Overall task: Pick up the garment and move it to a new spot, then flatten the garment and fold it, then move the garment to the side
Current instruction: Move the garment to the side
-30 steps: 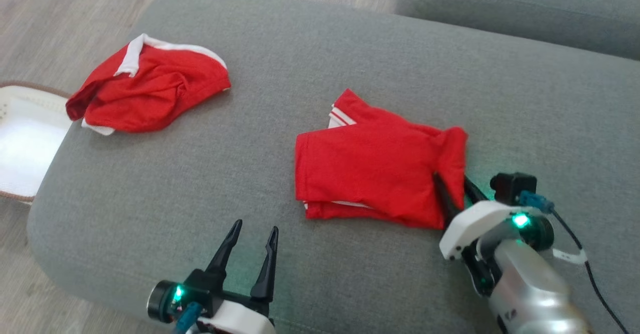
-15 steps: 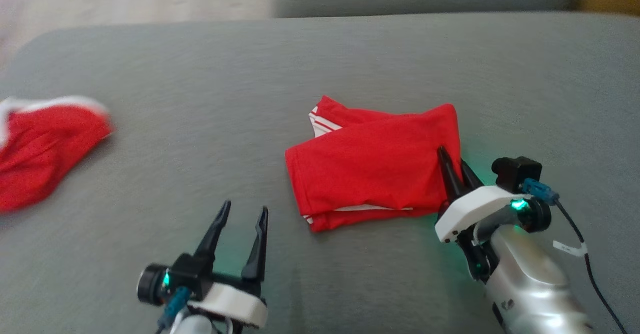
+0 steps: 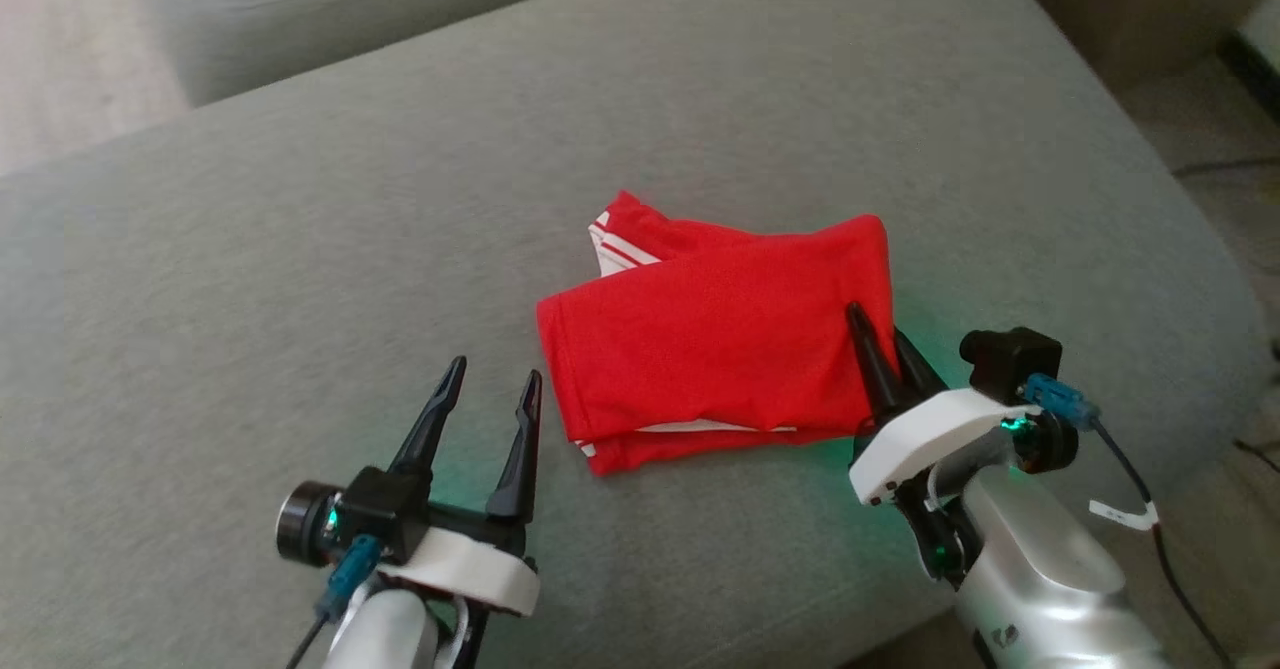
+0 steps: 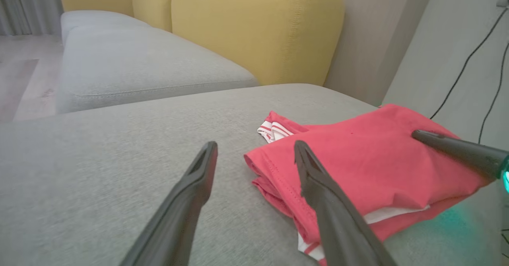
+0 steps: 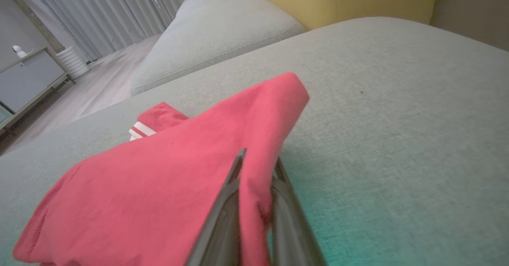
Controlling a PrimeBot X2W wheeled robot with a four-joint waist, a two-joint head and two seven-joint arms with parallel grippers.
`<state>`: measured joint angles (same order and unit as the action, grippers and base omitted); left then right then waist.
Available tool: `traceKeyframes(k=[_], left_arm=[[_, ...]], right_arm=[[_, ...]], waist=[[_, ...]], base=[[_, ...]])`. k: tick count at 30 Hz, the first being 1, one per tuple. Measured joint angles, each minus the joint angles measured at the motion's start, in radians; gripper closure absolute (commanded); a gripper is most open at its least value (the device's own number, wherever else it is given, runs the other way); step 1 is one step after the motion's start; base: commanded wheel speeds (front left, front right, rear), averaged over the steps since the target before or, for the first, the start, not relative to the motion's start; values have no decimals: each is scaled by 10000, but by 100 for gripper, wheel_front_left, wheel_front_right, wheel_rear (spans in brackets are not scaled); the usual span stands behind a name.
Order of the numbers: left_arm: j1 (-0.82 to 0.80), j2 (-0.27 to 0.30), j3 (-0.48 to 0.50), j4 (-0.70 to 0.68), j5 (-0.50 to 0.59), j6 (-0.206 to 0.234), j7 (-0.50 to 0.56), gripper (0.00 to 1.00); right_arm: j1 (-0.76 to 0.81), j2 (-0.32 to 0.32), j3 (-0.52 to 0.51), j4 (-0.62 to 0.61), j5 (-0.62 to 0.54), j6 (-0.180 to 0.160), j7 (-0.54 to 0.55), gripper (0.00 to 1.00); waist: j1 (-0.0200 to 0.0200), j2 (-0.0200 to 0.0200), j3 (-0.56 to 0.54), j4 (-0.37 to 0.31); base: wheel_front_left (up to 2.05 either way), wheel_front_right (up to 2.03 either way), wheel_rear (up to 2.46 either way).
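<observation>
Item: red garment [image 3: 715,334], folded, lying mid-cushion on the grey sofa [image 3: 300,249].
Holder: right pincer [image 3: 878,324], which was standing spread around the garment's right edge a second ago, is now pinching that edge, the cloth bunching between its fingers.
Spare: left pincer [image 3: 497,369] is hovering spread and empty, just beside the garment's left edge.
Status: folding is looking finished. With the grip newly taken, the move to the side is probably beginning.

Matt red cloth garment [image 3: 715,334] on coarse-woven grey fabric cushion [image 3: 300,249].
</observation>
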<state>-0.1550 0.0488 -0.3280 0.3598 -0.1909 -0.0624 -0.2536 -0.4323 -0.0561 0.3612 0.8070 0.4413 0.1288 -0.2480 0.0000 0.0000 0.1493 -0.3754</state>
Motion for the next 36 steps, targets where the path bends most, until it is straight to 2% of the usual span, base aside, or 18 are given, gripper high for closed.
traceKeyframes(k=[4,9,19,23,27,28,29,33,36], left_arm=[[-126,-2,-75,2,67,-40,0,0],[-157,0,-184,94,69,-90,0,0],[-284,4,-242,150,174,-96,0,0],[-359,2,-247,150,251,-96,0,0],[-537,2,-238,142,249,-94,0,0],[-538,2,-232,144,249,-94,0,0],[-536,2,-217,146,249,-92,0,0],[-530,2,-163,148,249,-82,0,0],[-498,-6,-15,144,249,15,0,0]], right_arm=[[-2,0,-69,-33,-35,0,0,100],[-375,-31,-562,324,-800,0,0,100],[-3391,-2360,-2429,2084,-2970,0,320,100],[-4045,-3325,-3513,2913,-3996,0,573,100],[-4260,-4017,-4660,3354,-5051,0,652,100],[-4276,-4096,-5022,3398,-5264,0,652,97],[-4277,-4178,-5342,3400,-5561,0,652,0],[-4293,-4094,-6573,3118,-6487,0,500,0],[-4295,-3492,-7020,2617,-6776,0,151,0]], waist=[[0,0,235,-381],[0,0,465,-121],[0,0,929,1196],[1,0,1143,1742],[1,0,1330,2217],[1,0,1361,2305],[1,0,1385,2381],[1,0,1317,2517],[0,0,1140,2542]], base=[[0,0,0],[0,0,0],[0,0,0],[0,0,0],[0,0,0],[0,0,0],[0,0,0],[0,0,0],[0,0,0]])
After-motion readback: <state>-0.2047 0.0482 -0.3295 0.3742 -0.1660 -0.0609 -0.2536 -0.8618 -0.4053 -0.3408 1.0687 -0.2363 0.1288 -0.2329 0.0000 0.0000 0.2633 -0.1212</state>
